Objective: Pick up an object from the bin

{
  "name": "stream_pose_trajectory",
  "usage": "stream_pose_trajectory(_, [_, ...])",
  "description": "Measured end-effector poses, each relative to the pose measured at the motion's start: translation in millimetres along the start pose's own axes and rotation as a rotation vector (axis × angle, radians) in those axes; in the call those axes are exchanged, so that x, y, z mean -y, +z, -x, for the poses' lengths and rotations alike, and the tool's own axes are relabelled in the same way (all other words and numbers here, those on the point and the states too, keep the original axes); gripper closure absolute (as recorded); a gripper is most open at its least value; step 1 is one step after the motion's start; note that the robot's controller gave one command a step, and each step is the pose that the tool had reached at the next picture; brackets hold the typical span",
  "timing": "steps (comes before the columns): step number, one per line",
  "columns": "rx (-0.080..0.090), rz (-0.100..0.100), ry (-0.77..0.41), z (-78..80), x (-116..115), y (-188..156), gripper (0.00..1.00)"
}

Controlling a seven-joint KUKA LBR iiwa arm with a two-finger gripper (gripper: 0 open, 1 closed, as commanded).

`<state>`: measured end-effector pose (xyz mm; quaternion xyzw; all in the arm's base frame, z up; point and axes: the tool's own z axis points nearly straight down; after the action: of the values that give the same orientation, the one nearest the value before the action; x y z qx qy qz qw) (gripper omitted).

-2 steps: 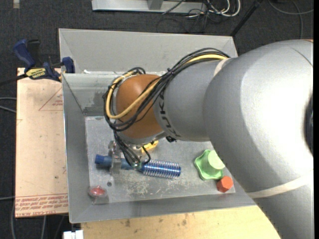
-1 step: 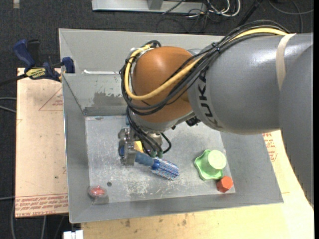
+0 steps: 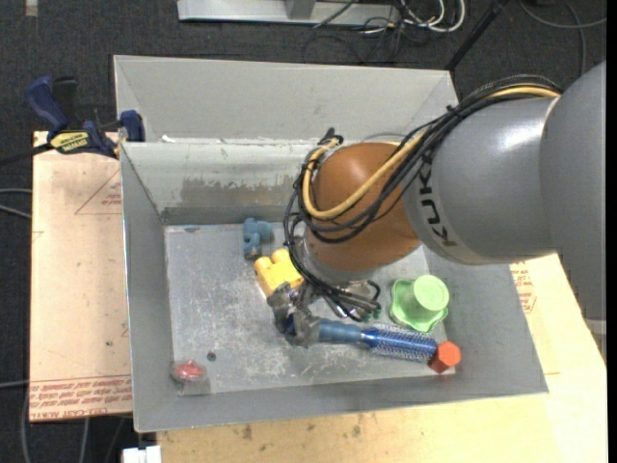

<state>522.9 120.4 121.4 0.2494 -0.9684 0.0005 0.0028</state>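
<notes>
My gripper (image 3: 294,318) is low in the middle of the bin, right under the orange wrist cover. Its tips stand at the handle end of a blue hairbrush (image 3: 378,340) that lies along the bin's front. A yellow toy piece (image 3: 275,272) touches the gripper on its upper left. A small blue-grey piece (image 3: 255,236) lies just behind the yellow one. Cables and the cover hide the gap between the fingers.
A green cup-shaped thing (image 3: 420,303) sits right of the gripper, and an orange block (image 3: 444,357) lies at the brush's bristle end. A small pinkish-red thing (image 3: 187,370) rests in the front left corner. The arm covers the bin's right rear.
</notes>
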Motion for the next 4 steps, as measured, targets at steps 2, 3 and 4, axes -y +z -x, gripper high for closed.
stream_pose_trajectory(2, [0.012, -0.001, 0.097, 41.9, 52.8, 25.2, 0.0])
stream_pose_trajectory(3, [0.014, -0.003, -0.407, 96.2, 71.4, 49.4, 0.0])
stream_pose_trajectory(4, [0.015, -0.004, -0.405, 97.2, 72.5, 45.5, 1.0])
